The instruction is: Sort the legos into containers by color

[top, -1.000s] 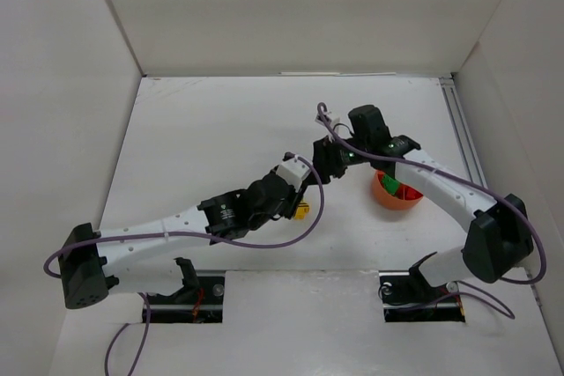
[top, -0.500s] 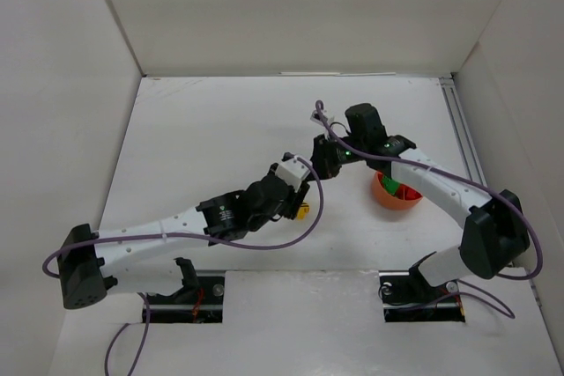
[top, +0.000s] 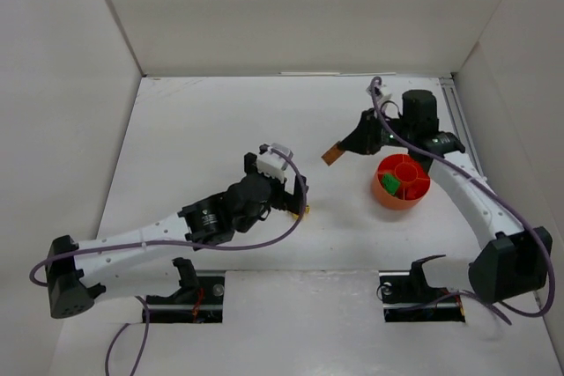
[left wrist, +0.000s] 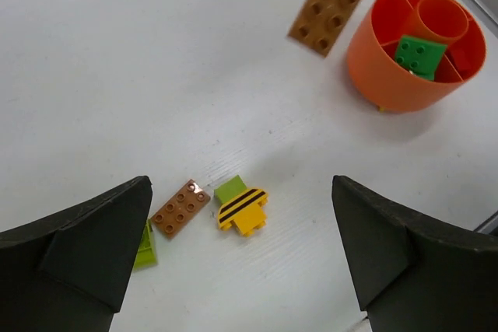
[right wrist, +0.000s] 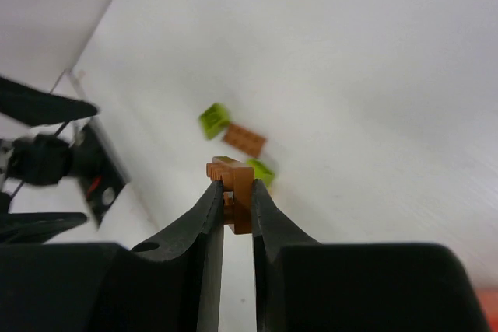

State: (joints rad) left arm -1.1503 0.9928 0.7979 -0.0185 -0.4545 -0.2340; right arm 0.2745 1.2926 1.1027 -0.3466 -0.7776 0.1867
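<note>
My right gripper (right wrist: 233, 188) is shut on an orange-brown lego plate (right wrist: 237, 192), held edge-on in the air. In the top view that plate (top: 332, 155) hangs left of the orange-red bowl (top: 403, 193), at the tip of the right gripper (top: 346, 146). The bowl (left wrist: 389, 75) has dividers and holds a green lego (left wrist: 420, 54) and a red one (left wrist: 465, 56). My left gripper (left wrist: 249, 270) is open above the table. Below it lie a second brown plate (left wrist: 181, 207), a lime brick (left wrist: 231, 189), a yellow black-striped piece (left wrist: 243, 211) and a lime piece (left wrist: 144, 246).
White walls (top: 291, 15) enclose the table at the back and on both sides. A rail (top: 463, 129) runs along the right edge. The two arm bases (top: 198, 292) sit at the near edge.
The left gripper has opened and risen a little. The right gripper has shut on the brown plate and carried it up and to the right, towards the bowl.
</note>
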